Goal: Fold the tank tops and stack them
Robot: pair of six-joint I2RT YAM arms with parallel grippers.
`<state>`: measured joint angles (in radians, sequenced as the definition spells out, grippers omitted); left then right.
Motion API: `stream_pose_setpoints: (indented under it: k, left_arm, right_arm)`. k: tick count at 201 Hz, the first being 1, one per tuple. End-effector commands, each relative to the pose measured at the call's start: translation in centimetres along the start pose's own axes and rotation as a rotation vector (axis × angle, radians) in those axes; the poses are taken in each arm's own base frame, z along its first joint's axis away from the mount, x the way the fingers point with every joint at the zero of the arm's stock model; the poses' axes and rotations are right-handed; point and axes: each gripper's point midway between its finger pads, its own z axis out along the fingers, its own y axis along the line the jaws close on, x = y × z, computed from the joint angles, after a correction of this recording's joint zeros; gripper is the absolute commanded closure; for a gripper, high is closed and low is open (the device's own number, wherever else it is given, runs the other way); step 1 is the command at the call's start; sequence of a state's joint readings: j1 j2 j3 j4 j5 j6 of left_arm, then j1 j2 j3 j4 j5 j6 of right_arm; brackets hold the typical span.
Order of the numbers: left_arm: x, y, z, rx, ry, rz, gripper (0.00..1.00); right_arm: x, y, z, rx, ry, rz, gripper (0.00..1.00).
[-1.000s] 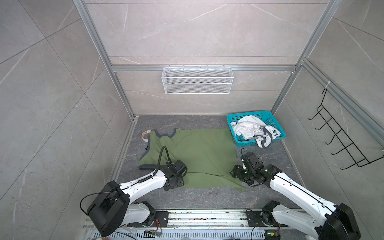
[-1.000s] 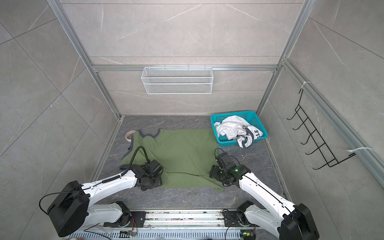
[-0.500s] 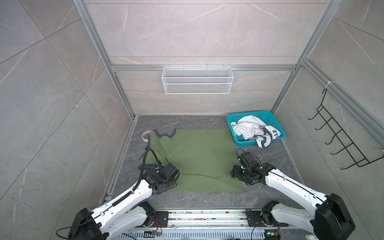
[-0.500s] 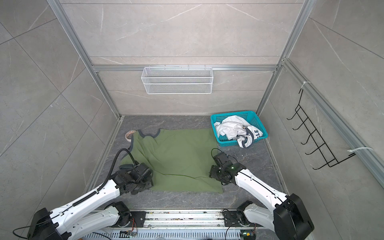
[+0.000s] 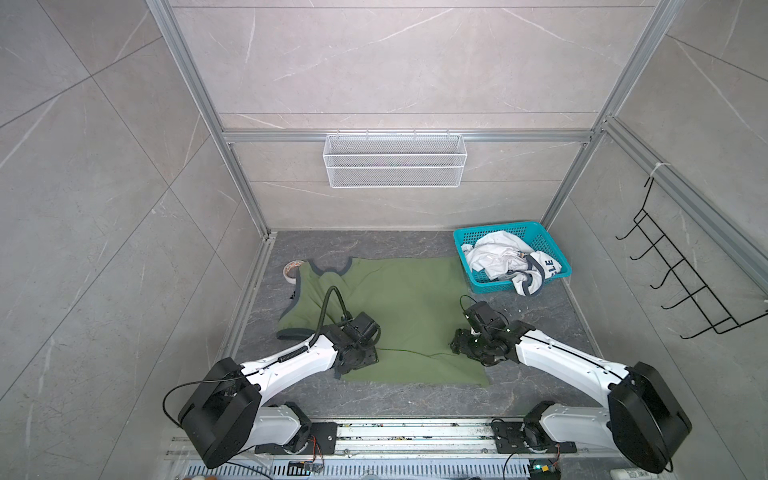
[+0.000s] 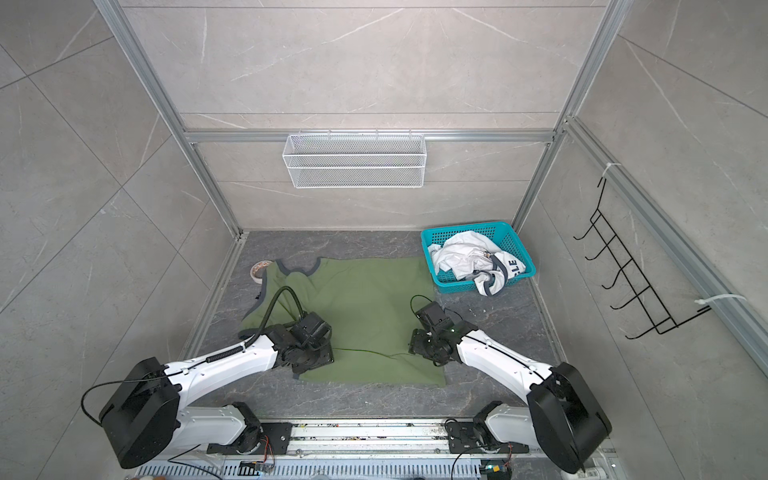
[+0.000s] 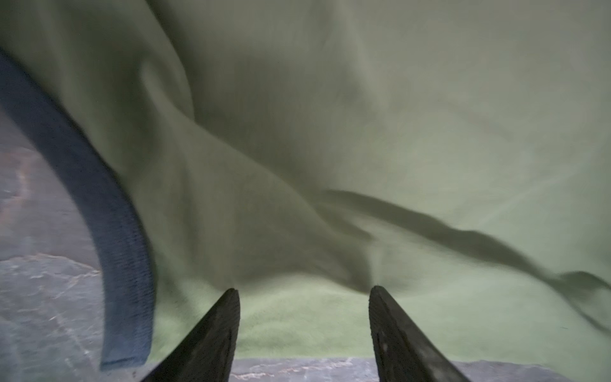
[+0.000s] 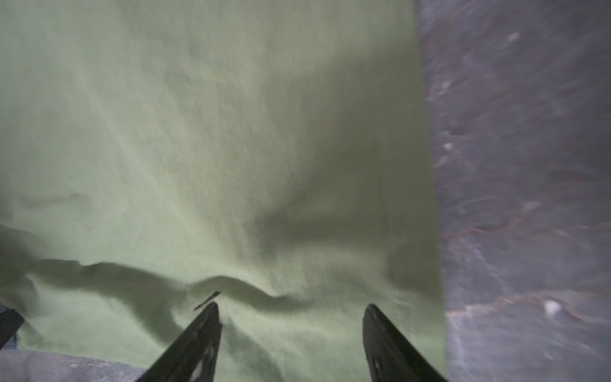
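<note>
Olive green tank top [image 5: 399, 299] lies spread out on the dark surface [image 5: 374, 241], neckline left, hem right; white tank top [image 5: 494, 259] sits crumpled in the teal basket [image 5: 486, 286], far right. Cloth judged light, limp and crease-prone: pinch both layers along the near edge. Parted and empty, left fingers [image 7: 215, 330] and right fingers [image 8: 195, 340] hang low over its near portion.
</note>
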<state>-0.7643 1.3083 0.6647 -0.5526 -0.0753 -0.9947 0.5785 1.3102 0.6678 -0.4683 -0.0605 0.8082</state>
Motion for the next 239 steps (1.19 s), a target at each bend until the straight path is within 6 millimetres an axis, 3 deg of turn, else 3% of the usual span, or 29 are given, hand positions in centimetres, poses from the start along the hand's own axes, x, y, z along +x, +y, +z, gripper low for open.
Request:
stream_pose_setpoints:
  k: [1, 33, 57, 107, 125, 144, 179, 205, 239]
  left_arm:
    - [1.1, 1.2, 0.4, -0.023, 0.025, -0.001, 0.34]
    - [3.4, 5.9, 0.5, -0.166, 0.074, -0.021, 0.33]
    - [4.4, 8.2, 0.0, -0.215, 0.075, -0.038, 0.32]
    - [3.8, 9.5, -1.9, -0.230, 0.009, -0.037, 0.31]
    - [2.8, 8.3, -3.0, -0.184, -0.027, -0.011, 0.30]
    - [1.6, 5.3, -4.1, -0.075, -0.048, 0.021, 0.31]
    - [-1.4, -0.4, -6.1, 0.093, -0.119, 0.061, 0.30]
    - [-2.4, -2.6, -4.6, 0.106, -0.106, 0.081, 0.30]
    - [-1.1, -3.7, -1.1, 0.094, -0.003, 0.079, 0.31]
  right_arm:
    - [0.0, 0.3, 0.9, 0.000, 0.007, -0.005, 0.31]
    - [0.4, -2.3, 1.8, 0.124, 0.014, 0.014, 0.31]
    - [0.6, -4.1, 1.9, 0.202, 0.017, 0.026, 0.31]
    - [-1.4, -5.3, 1.6, 0.266, -0.031, 0.026, 0.30]
    - [-2.2, -5.1, 0.9, 0.275, -0.045, 0.000, 0.31]
    - [-2.4, -3.9, -0.4, 0.225, -0.053, -0.022, 0.31]
    - [-0.4, -0.5, -3.4, 0.162, -0.073, -0.125, 0.29]
    - [2.7, 0.7, -2.9, 0.136, -0.012, -0.146, 0.29]
    - [5.7, 0.7, -0.7, 0.101, 0.057, -0.115, 0.29]
